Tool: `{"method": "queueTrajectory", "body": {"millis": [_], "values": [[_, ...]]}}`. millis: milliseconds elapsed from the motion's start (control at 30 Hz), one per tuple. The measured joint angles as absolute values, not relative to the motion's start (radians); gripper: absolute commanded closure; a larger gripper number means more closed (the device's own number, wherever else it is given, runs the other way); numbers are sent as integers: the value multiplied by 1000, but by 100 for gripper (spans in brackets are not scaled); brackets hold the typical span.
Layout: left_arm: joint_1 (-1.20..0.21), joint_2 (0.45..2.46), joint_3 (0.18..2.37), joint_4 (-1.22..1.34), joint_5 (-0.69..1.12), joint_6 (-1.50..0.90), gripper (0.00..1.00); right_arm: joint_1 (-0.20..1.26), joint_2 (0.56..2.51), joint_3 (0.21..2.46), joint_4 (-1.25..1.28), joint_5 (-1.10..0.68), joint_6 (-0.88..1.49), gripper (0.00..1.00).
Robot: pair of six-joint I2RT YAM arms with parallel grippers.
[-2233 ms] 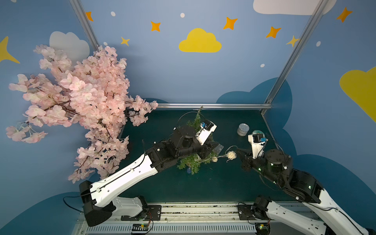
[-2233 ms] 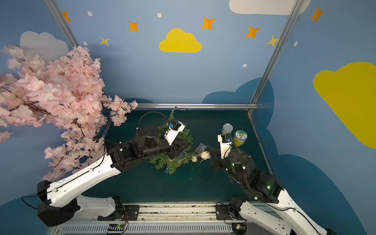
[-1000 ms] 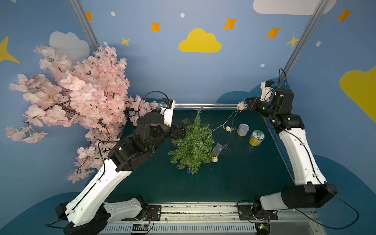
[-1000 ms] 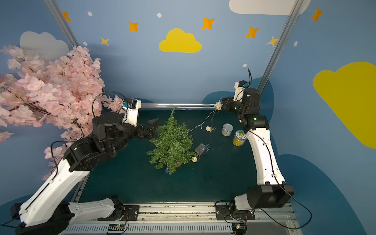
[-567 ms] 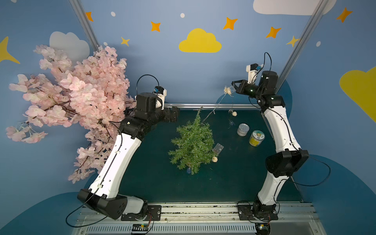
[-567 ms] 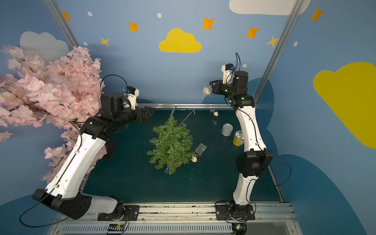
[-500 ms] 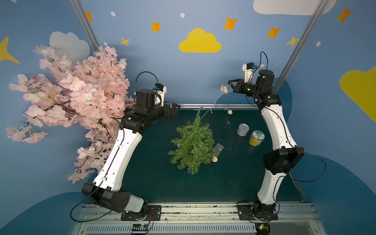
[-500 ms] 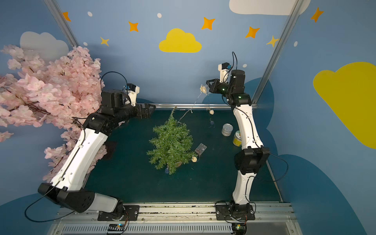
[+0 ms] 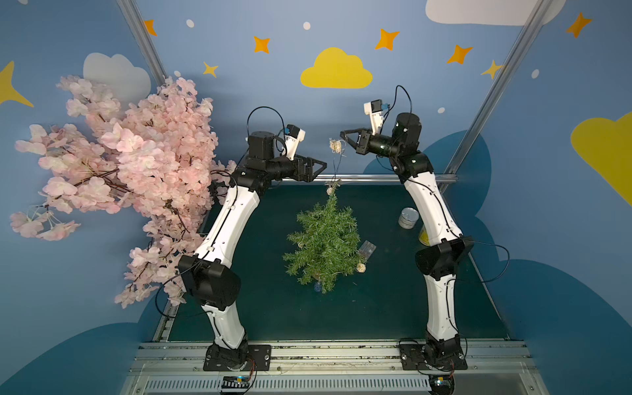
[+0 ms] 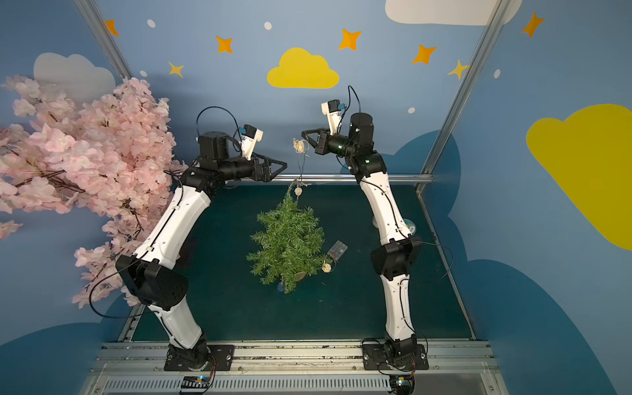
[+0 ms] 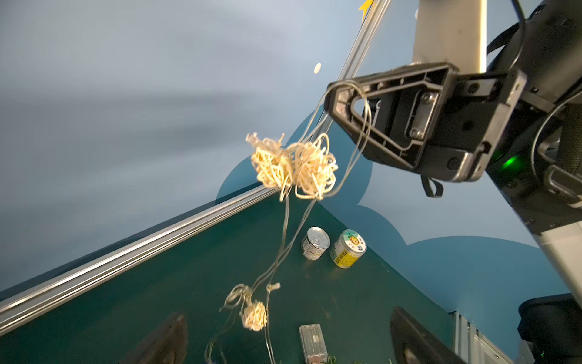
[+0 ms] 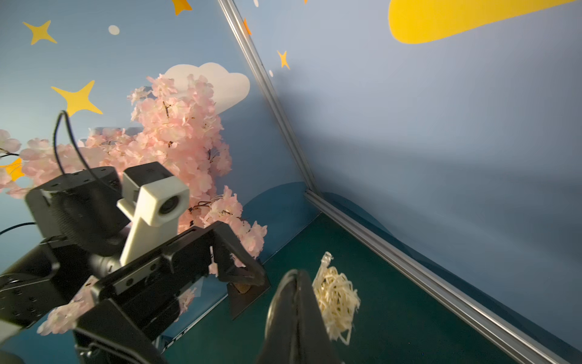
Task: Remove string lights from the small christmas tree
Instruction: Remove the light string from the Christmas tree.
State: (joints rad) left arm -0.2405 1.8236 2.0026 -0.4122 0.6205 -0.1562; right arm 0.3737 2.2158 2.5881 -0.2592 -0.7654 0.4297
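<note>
We look down on a dark green worktop (image 9: pixel 266 307) boxed in by blue walls (image 9: pixel 239 85) painted with yellow clouds and stars. An aluminium rail (image 9: pixel 376 178) runs along its far edge. A pink blossom tree (image 9: pixel 130 171) fills the 9 to 10 o'clock side. A silver can (image 9: pixel 408 218) and a yellow can (image 11: pixel 348 253) stand side by side at 2 o'clock.

The small christmas tree (image 9: pixel 325 246) stands at the centre. Up at 12 o'clock, above the rail, the right gripper (image 9: pixel 343 133) is closed tight on the thin wire of the string lights (image 9: pixel 337 147), with a cream ball dangling just under it. The wire drops to the tree's tip, and further balls sit among the branches and by the base at 5 o'clock. The clear battery box (image 9: pixel 367 248) lies on the worktop at the tree's 3 o'clock, just beside the branches. The left gripper (image 9: pixel 321 166) hangs near the wire with its jaws spread wide, holding nothing.
</note>
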Motion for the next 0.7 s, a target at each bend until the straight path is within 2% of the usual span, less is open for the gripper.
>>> {"method": "queueTrajectory", "body": {"millis": [400,500,533,700], "values": [[-257,1864,2010,-231,708,-179,1,455,2216,2588,-259,-788,464,100],[-258,1900,2018,-182,748,-212,4,466,2216,2588,-269,-789,464,100],[-259,1914,2029,-181,758,-218,8,468,2216,2588,-271,-789,464,100],[-262,1960,2059,-185,785,-243,54,472,2216,2588,-283,-792,467,100]]}}
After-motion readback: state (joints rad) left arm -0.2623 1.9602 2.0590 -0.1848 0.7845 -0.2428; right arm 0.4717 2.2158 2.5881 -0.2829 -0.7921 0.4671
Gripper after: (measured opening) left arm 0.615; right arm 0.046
